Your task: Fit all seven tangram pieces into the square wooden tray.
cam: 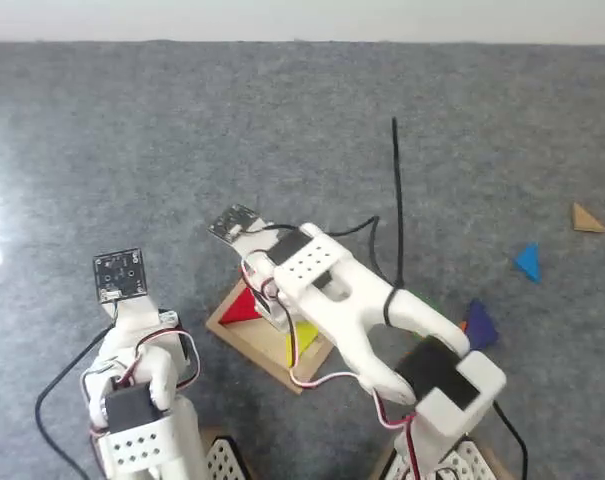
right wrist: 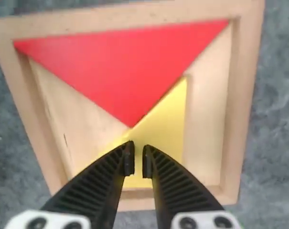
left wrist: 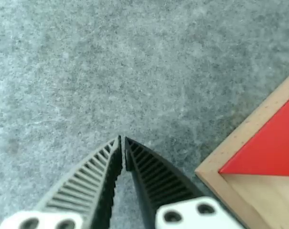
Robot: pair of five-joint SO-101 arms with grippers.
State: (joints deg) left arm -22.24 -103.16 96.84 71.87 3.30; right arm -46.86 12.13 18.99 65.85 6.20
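Right gripper (right wrist: pixel 135 160) hangs over the square wooden tray (right wrist: pixel 244 95), ribbed jaws pinched nearly together on nothing, tips above the yellow piece (right wrist: pixel 168 119). Left gripper (left wrist: pixel 123 143), likewise closed and empty, sits over the grey felt mat (left wrist: pixel 134 57) at the tray's 9 o'clock. We count two flat, glossy pieces seated: a large red triangle (right wrist: pixel 125 67) and the yellow one touching its apex. Loose at the tray's 2 to 3 o'clock are a purple triangle (cam: pixel 479 325), a blue triangle (cam: pixel 527 262) and a tan triangle (cam: pixel 585 218). We judge the task under half done.
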